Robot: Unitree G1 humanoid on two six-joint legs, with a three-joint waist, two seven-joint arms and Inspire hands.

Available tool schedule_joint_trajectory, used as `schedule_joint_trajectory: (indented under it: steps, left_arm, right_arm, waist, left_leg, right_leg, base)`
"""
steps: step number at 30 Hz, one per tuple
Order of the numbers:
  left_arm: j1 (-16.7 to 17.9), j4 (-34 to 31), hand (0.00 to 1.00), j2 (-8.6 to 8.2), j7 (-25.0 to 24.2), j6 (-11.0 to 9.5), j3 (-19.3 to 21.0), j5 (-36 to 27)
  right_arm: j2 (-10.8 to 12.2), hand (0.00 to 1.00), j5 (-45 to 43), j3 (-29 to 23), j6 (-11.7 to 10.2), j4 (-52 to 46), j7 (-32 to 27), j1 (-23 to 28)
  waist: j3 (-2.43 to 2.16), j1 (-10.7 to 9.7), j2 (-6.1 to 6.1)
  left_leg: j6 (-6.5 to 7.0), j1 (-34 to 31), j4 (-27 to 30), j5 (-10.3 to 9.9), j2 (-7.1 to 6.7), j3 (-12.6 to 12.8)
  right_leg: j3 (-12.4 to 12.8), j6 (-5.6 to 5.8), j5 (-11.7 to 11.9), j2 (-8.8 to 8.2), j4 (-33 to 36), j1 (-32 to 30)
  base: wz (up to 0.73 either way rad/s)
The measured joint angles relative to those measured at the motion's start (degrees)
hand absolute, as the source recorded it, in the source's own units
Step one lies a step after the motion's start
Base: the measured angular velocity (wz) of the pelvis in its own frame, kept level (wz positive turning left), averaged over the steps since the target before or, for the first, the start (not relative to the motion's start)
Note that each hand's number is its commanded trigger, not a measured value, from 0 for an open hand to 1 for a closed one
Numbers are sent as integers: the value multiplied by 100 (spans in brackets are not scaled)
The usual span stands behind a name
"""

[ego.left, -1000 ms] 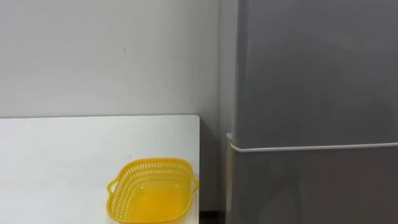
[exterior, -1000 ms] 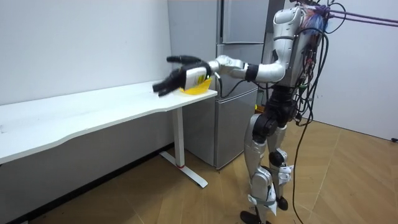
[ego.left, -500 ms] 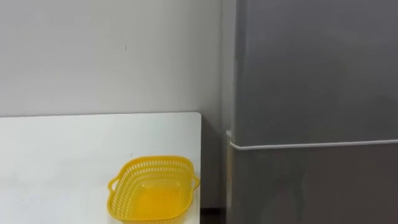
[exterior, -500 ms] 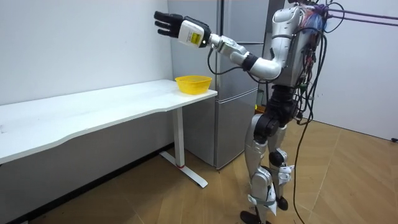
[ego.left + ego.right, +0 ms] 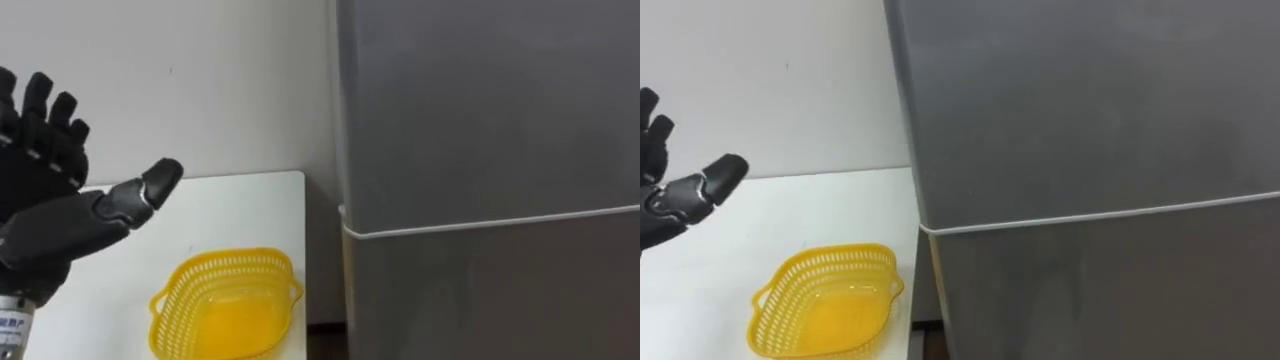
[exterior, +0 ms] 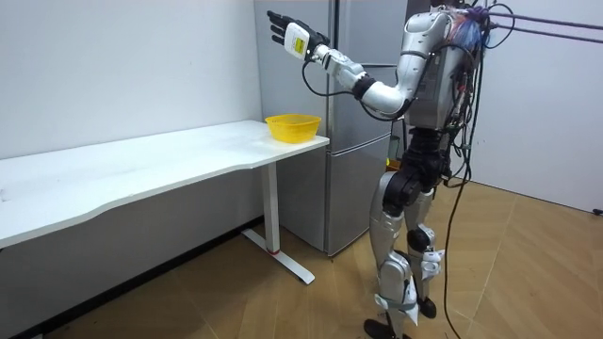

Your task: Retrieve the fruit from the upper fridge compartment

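Left hand is raised at the left of the left eye view, palm forward, fingers straight and spread, thumb held out to the side, and it holds nothing. Half a second ago it did not show in this view. In the room view the hand has swung from above the table end towards the fridge. It is now high up to the left of the upper fridge door, with the arm more bent than before. It does not touch the door.

The upper fridge door is shut, and its grey front meets the lower fridge door along a pale seam. Whatever is to be fetched lies behind it, unseen.

A yellow basket sits empty on the white table, near the table's end by the fridge. In the room view it rests where it did a second ago. In the eye views the fridge edge and the basket have slid a little to the left together, so that shift is the camera's own. The robot stands upright at the table's end, facing the fridge, in the same spot as before.
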Motion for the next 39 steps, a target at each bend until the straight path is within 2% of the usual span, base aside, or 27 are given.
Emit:
schedule_joint_trajectory:
  steps: [2,6,9,13,15,19,22,25,29,37,38,39]
  left_arm:
    - [-25,-12,0,15,-202,48,-134,64]
    - [-407,-12,0,217,-670,183,-564,214]
    - [-541,-42,0,235,-1012,190,-721,210]
    - [-541,-66,0,239,-1332,194,-797,216]
    - [-541,-106,0,240,-1508,196,-870,240]
    - [-541,-118,0,241,-1835,208,-1034,239]
    - [-541,-118,0,241,-1995,235,-1066,244]
    - [-541,-118,0,242,-2113,237,-1210,406]
    - [-541,-120,0,232,-2235,247,-1433,608]
    - [-541,-120,0,235,-2256,251,-1451,600]
    - [-541,-120,21,235,-2256,251,-1461,600]
    - [-541,-114,62,235,-2251,251,-1490,598]
  right_arm:
    - [-1,0,-95,1,4,6,56,-27]
    - [-13,0,-92,54,-1,158,106,-233]
    - [-62,0,-78,104,-3,246,104,-304]
    - [-139,0,-61,159,0,294,80,-294]
    - [-140,0,-87,159,-4,293,42,-283]
    - [-141,0,-88,257,-4,285,46,-285]
    - [-139,0,-91,270,-1,285,110,-292]
    - [-142,0,-140,323,-1,286,168,-294]
    - [-142,0,-201,387,-6,286,207,-340]
    - [-156,0,-210,499,-7,298,193,-439]
    - [-156,0,-209,503,-8,297,187,-440]
    - [-157,0,-198,526,-10,297,165,-437]
  waist:
    - [0,-40,0]
    - [6,-127,9]
    - [-22,-150,74]
    - [-31,-158,132]
    - [-4,-176,174]
    - [37,-187,129]
    - [65,-200,86]
    - [73,-209,70]
    - [51,-277,101]
    - [43,-322,111]
    - [43,-322,111]
    - [43,-326,111]
  left_leg:
    - [0,-13,0,0,0,20]
    - [1,-29,3,0,1,40]
    - [1,-3,2,0,2,94]
    - [1,10,2,1,16,172]
    - [1,15,1,1,22,207]
    - [1,26,-1,1,20,230]
    - [1,4,2,1,17,231]
    - [1,-4,3,1,15,231]
    - [1,-20,2,1,14,228]
    - [1,-20,0,1,11,220]
    - [1,-18,0,1,11,220]
    - [1,-3,1,1,12,220]
  right_leg:
    - [4,1,-1,-2,-2,-10]
    - [25,1,-1,-3,11,-59]
    - [80,1,-1,-3,22,-69]
    - [126,0,0,3,47,-66]
    - [136,-1,0,4,64,-70]
    - [159,0,0,0,73,-71]
    - [157,0,0,-1,56,-79]
    - [150,1,1,1,34,-72]
    - [135,2,1,1,25,-68]
    - [61,2,1,-9,15,-27]
    - [54,2,1,-9,12,-21]
    - [45,2,1,-8,3,2]
  base:
    - [2]
    - [1]
    - [-8]
    - [-8]
    - [-2]
    - [0]
    - [1]
    - [2]
    - [1]
    - [3]
    - [7]
    - [5]
